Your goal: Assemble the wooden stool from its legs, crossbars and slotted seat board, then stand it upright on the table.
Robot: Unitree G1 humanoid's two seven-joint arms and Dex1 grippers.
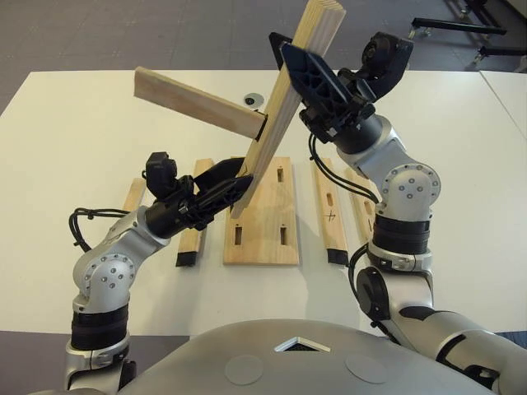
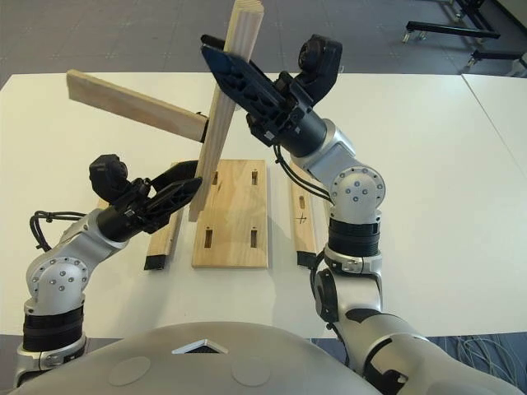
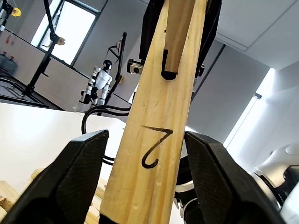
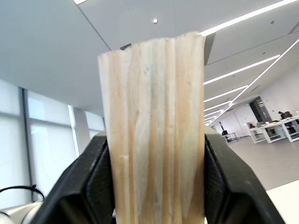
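Numeral 2 [image 3: 156,147] inked on leg [image 1: 272,140] held by right gripper [image 4: 156,158]

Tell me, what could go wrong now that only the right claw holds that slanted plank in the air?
1. The crossbar juts sideways from the leg with no gripper on it, so a jolt could work it out of its slot.
2. Only the right gripper clamps the leg as the left gripper lets go. Uneven weight might twist it or make it slip.
3. The leg's lower end hangs tilted near the seat board and could miss a slot or knock the board.
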